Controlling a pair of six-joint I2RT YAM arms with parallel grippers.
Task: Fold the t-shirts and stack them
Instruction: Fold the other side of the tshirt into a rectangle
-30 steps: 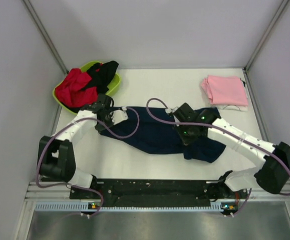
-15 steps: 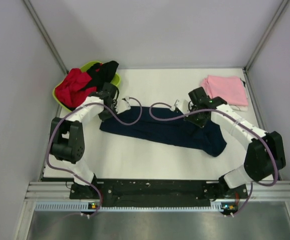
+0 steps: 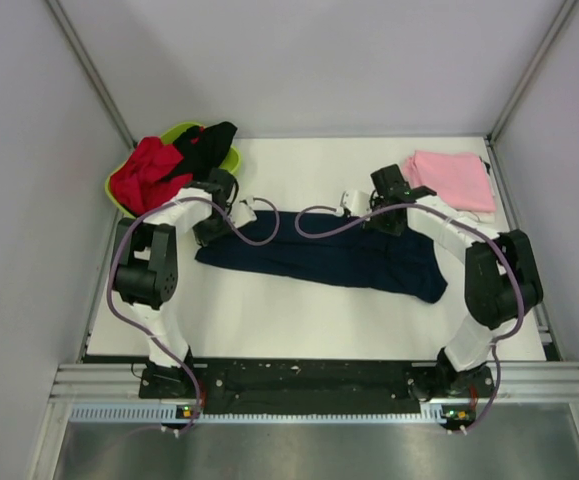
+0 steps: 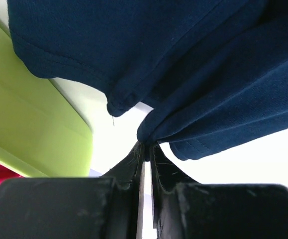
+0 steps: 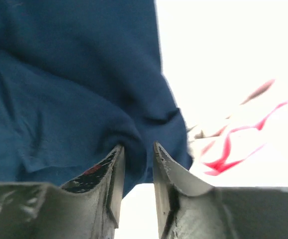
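Observation:
A dark navy t-shirt (image 3: 324, 258) lies stretched across the middle of the table. My left gripper (image 3: 217, 210) is shut on its left end, with the cloth (image 4: 193, 74) pinched at the tips. My right gripper (image 3: 387, 207) is opening around a fold of the right end (image 5: 74, 89). A folded light pink t-shirt (image 3: 451, 180) lies at the back right. Red (image 3: 144, 175) and black (image 3: 204, 145) t-shirts sit bundled in the lime green basin (image 3: 184, 131) at the back left.
The basin's green wall (image 4: 39, 129) is close beside my left gripper. Grey enclosure walls stand on the left, right and back. Both arms' purple cables (image 3: 324, 222) loop over the shirt. The white table (image 3: 299, 310) shows in front of the shirt.
Both grippers have moved toward the back of the table and apart, pulling the navy shirt out longer and flatter. The arms have stretched further out.

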